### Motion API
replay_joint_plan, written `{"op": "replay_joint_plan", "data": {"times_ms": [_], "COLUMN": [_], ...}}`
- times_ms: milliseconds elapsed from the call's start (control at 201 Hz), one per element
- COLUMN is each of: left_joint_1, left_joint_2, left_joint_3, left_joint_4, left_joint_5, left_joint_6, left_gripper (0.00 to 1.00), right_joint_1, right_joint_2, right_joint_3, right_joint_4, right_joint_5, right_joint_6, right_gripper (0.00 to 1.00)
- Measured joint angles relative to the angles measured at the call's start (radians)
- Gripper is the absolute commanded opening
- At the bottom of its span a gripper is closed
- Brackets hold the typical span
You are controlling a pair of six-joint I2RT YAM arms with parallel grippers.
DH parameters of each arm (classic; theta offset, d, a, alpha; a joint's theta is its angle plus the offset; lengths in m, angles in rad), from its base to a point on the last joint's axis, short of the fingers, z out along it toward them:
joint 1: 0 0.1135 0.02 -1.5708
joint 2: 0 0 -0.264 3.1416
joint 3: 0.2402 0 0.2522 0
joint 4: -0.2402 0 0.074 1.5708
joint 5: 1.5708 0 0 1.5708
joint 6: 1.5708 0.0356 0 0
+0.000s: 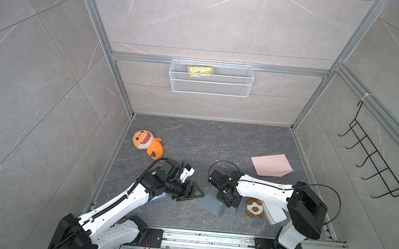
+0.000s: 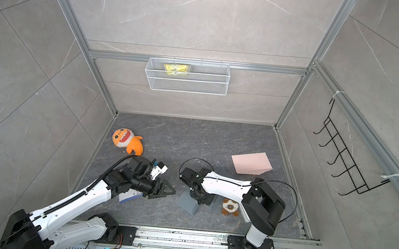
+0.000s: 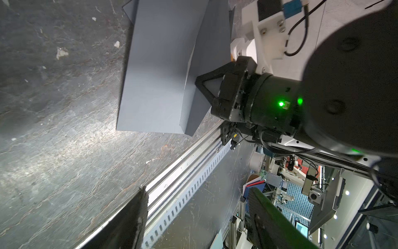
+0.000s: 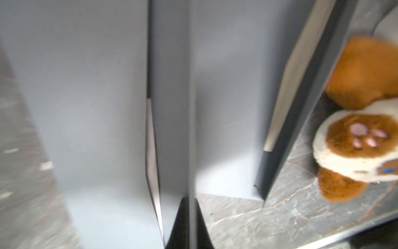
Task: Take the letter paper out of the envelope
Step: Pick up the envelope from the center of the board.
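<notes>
The grey envelope [image 1: 211, 202] [image 2: 186, 201] lies near the table's front middle, with one grey leaf standing up from it. My right gripper [image 1: 226, 201] [image 4: 191, 215] points down onto the envelope [image 4: 86, 97] and is shut on the edge of that raised leaf. The left wrist view shows the same grip, with the right gripper [image 3: 200, 83] pinching the fold of the envelope [image 3: 155, 75]. A thin pale edge [image 4: 150, 151] shows in a slit of the envelope; I cannot tell if it is the letter paper. My left gripper [image 1: 197, 194] [image 3: 200, 217] hovers open just left of the envelope, holding nothing.
A pink folded sheet [image 1: 271, 164] lies at the back right. An orange shark plush [image 1: 146, 144] sits at the left, and a brown-and-white plush [image 1: 255, 208] lies beside the right arm. A blue-and-white item [image 1: 156, 197] lies under the left arm. A wire basket [image 1: 210, 89] hangs on the back wall.
</notes>
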Motion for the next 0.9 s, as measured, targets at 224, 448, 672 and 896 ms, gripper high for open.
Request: {"op": "replay_joint_plan", "data": {"times_ms": [224,448,672,896], "left_joint_1": [0.0,0.045,0.161,0.213], "left_joint_2": [0.038,0.141,0.235,0.329], "left_joint_3": [0.089,0.274,0.435,0.502], "left_joint_4": [0.015,-0.006,0.038,0.186], "left_joint_5": [-0.02,-0.018,0.038,0.126], "left_joint_6": [0.005,0.042,0.053,-0.013], "left_gripper": [0.84,0.89,0.9,0.91], "right_joint_1": [0.004,-0.021,-0.217,-0.462], "right_joint_2": [0.0,-0.011,-0.14,-0.213], "right_joint_3": [0.231,0.45,0.474,0.488], "right_joint_4": [-0.115,-0.173,-0.062,0.034], "right_joint_5": [0.112,0.198,-0.029,-0.451], "right_joint_6": [-0.097,-0.31,-0.664,-0.869], "right_gripper": [0.0,0.0,0.0,0.0]}}
